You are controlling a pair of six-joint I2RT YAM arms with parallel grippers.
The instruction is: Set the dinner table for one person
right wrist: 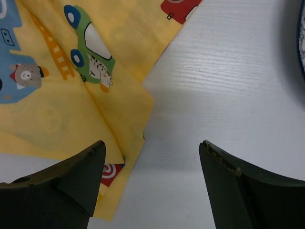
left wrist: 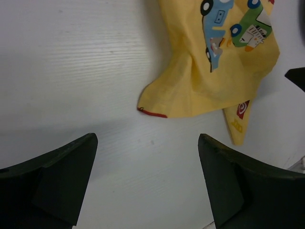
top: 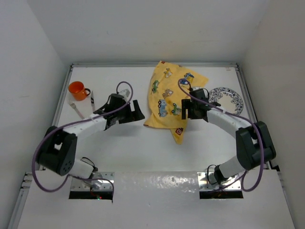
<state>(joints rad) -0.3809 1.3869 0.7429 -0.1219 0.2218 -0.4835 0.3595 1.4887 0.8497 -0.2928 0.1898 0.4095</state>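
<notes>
Loosely rumpled yellow cloth placemat (top: 167,95) lies by left hand (left wrist: 147,138) and right hand (right wrist: 152,143), both agape

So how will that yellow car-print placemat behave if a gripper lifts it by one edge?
Probably floppy: the placemat lies rumpled with folded-over corners, so it should drape and sag rather than stay flat. It looks like thin cloth, so likely light. Pushed, it would probably bunch on the dinner table instead of sliding whole.

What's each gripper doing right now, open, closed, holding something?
Left gripper: open, empty, above the plain white tabletop beside the crumpled yellow car-print placemat.
Right gripper: open, empty, over the placemat's edge.
</notes>
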